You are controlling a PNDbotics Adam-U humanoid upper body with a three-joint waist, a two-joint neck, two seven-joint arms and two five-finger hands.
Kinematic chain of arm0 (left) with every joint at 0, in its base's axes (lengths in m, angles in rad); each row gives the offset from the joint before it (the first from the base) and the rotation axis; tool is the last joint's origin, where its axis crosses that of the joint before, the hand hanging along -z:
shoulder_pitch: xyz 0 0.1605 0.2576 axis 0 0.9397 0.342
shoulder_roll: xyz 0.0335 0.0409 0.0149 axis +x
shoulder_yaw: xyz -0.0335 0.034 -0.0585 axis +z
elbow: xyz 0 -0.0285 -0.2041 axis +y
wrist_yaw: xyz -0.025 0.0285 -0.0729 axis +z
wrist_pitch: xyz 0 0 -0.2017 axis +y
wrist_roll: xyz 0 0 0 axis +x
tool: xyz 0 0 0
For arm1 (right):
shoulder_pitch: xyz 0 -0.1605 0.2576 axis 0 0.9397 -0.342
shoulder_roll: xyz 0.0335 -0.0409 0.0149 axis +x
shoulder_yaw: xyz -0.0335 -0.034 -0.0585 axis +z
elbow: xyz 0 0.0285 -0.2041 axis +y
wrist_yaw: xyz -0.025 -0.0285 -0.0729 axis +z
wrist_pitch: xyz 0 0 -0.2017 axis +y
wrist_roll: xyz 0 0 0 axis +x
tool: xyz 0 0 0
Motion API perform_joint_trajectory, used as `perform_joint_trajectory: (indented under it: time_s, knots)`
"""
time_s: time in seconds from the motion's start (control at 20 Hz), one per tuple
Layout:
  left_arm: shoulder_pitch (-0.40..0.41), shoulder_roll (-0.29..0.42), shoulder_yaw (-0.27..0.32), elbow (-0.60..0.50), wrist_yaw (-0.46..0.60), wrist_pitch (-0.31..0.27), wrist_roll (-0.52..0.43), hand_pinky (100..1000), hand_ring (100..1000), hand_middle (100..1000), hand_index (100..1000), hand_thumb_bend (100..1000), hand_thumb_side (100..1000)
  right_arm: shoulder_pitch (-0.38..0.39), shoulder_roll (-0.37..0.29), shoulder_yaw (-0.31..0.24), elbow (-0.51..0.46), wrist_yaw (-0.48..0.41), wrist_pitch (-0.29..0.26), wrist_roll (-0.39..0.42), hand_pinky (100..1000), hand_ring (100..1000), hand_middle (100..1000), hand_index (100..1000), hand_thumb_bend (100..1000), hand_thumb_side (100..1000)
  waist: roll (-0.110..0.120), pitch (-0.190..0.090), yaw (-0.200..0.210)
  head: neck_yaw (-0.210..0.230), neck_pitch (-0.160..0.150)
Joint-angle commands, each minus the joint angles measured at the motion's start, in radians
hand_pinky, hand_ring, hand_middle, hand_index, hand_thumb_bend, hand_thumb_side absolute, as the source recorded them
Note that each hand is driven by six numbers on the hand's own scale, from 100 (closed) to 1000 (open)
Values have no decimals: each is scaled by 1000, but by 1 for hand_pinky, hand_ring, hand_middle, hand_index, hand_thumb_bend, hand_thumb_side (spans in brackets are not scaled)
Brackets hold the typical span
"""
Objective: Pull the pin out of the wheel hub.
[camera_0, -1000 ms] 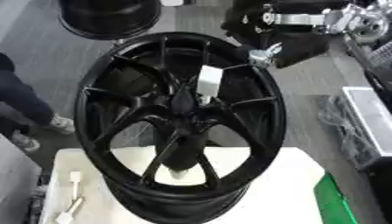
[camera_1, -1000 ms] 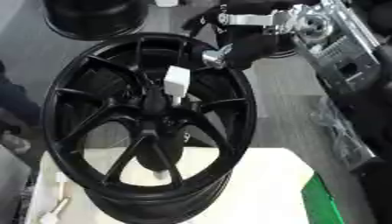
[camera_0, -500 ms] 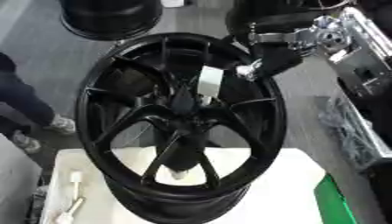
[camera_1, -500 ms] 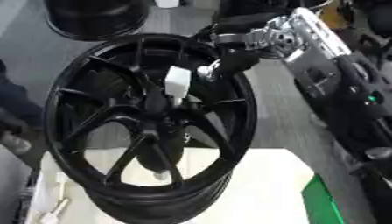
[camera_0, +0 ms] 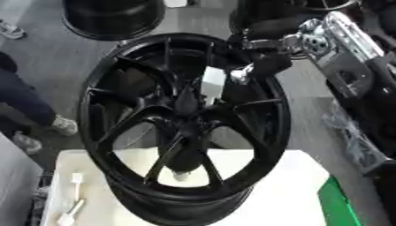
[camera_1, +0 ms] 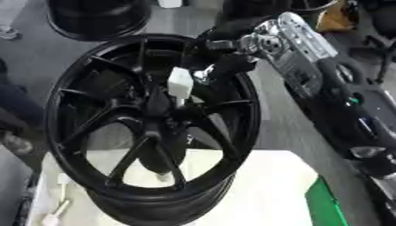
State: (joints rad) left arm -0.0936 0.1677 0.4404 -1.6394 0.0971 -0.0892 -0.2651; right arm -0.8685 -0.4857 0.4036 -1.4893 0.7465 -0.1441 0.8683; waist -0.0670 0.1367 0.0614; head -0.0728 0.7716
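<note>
Left eye view: your right hand reaches in from the upper right, fingers curled just beside the white pin; you cannot tell whether they have it.
Pin: it stands up just right of the centre of the black wheel hub on the desk.
Right eye view: the pin looks light and stiff, probably smooth; take it at its white head and draw it straight along its axis.
Left hand: out of view.
</note>
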Motion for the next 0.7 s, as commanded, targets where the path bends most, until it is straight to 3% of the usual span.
perform_joint_trajectory:
  time_s: [0.05, 0.35, 0.7]
  knots:
    - [-6, 23, -1, -10, 2, -1, -3, 499, 503, 521, 636, 793, 522, -23, -9, -2, -14, 5, -14, 22, 577, 483, 880, 996, 100, 948, 4, -22, 0, -2, -2]
    - [-7, 22, -1, -8, 1, 0, -5, 499, 503, 521, 635, 794, 522, -23, -6, 18, -24, 19, -42, 38, 563, 471, 861, 995, 100, 1000, 3, -21, 1, -1, -2]
    - [-8, 21, -1, -6, -1, 0, -4, 499, 503, 520, 635, 797, 521, -17, 6, 40, -18, 26, -76, 39, 545, 458, 830, 991, 100, 1000, 3, -20, 2, -1, -2]
